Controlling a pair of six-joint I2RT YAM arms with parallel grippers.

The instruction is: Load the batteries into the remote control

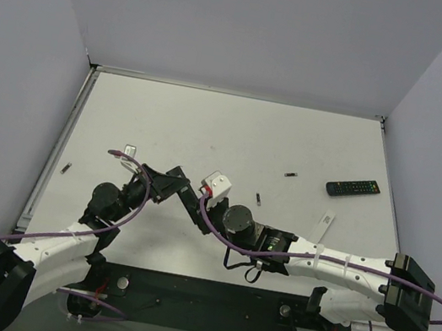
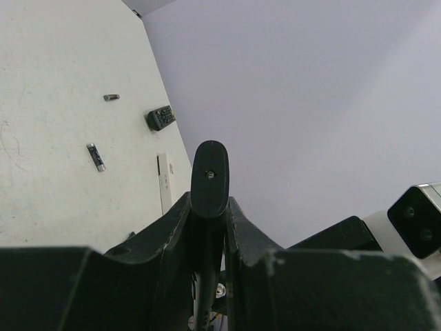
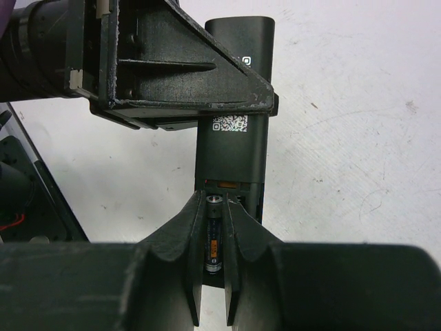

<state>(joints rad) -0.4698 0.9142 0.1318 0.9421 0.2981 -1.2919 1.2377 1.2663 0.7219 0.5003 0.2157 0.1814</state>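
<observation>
While my left end effector (image 2: 209, 207) is clamped across the slim dark-grey plastic remote control (image 3: 231, 148), my right end effector (image 3: 214, 214) is closed on one small dark cylindrical battery (image 3: 213, 241) with a metal cap. The battery is pinched lengthwise between my two fingers.

I judge the step in hand to be insertion. The remote's back faces my right wrist camera and its cover is off. The open battery compartment (image 3: 227, 185) sits directly ahead of my right fingertips, with a brownish strip showing at its far end. The battery's leading cap lies right at the mouth of that bay, in line with the remote's long axis. Whether it already touches the bay floor I cannot tell, because my own fingers hide its sides.

As I read it, the next move calls for a short, straight advance along the remote's length, pressing the cap toward the far end of the bay. After that, the trailing end should tip down into the bay before my fingers part. My left end effector should grip firmly so the remote does not twist under that push.

A second battery (image 1: 259, 199) and a third battery (image 1: 291, 175) lie on the white table (image 1: 212, 121). Both are off to the right of my right end effector and apart from it, ready for the other slot.
</observation>
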